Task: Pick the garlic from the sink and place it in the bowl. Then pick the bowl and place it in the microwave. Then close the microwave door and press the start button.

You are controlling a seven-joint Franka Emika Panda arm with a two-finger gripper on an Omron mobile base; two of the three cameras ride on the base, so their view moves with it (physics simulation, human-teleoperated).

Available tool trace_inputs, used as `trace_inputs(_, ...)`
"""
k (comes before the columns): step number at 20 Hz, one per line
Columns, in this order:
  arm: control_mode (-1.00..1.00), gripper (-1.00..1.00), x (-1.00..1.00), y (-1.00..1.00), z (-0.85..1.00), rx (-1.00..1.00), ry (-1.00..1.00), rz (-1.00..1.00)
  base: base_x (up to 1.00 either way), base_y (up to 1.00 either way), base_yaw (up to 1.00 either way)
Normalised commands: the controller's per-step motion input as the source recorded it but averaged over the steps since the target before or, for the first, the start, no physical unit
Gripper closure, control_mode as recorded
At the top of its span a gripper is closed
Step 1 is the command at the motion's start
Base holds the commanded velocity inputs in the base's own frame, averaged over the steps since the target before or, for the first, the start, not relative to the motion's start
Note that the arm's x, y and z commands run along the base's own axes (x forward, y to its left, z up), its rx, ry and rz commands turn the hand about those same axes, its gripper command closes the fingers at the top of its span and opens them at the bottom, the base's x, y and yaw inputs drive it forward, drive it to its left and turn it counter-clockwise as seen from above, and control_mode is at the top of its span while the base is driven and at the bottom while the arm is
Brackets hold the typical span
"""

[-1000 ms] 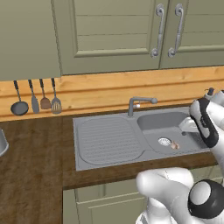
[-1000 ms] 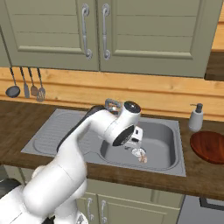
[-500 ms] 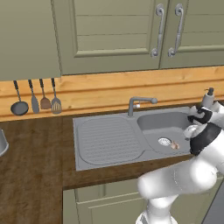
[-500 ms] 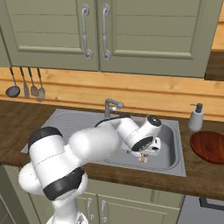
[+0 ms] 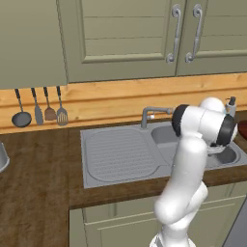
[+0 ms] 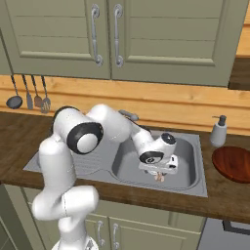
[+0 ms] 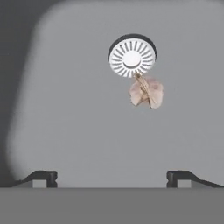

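Note:
The garlic (image 7: 146, 92), a small tan lumpy bulb, lies on the floor of the grey steel sink (image 6: 188, 146), touching the round drain (image 7: 132, 56). In the right base view the garlic (image 6: 158, 177) peeks out just under my hand. My gripper (image 6: 158, 171) hangs low inside the basin, pointing down, open, with nothing between its fingertips (image 7: 42, 176). The garlic sits ahead of the gap and a little to the right in the hand view. The dark reddish-brown bowl (image 6: 233, 163) rests on the counter right of the sink. The microwave and its door are out of view.
A curved faucet (image 5: 150, 113) stands behind the basin, and the ribbed drainboard (image 5: 116, 154) lies to its left. A soap dispenser (image 6: 218, 131) stands by the bowl. Utensils (image 5: 41, 106) hang on the wall at left. Sage-green cabinets (image 6: 112, 34) hang overhead.
The arm has swung round, its elbow now upright in front of the sink. The hand has dropped lower into the basin over the garlic. The garlic and bowl have stayed put.

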Motion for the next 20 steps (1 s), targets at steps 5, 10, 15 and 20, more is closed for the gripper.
trace_inputs(5, -1.00, -1.00, 0.32, -0.08, -0.62, 0.00, 0.00, 0.03, 0.00, 0.00, 0.00)
trace_inputs(10, -1.00, -1.00, 0.56, -0.40, -0.06, 0.00, 0.00, 0.02, 0.00, 0.00, 0.00)
trace_inputs(15, -1.00, -1.00, 0.65, -0.12, -0.29, 0.00, 0.01, 0.00, 0.00, 0.00, 0.00)
trace_inputs(20, -1.00, -1.00, 0.40, 0.17, -0.65, 0.00, 0.03, 0.00, 0.00, 0.00, 0.00)
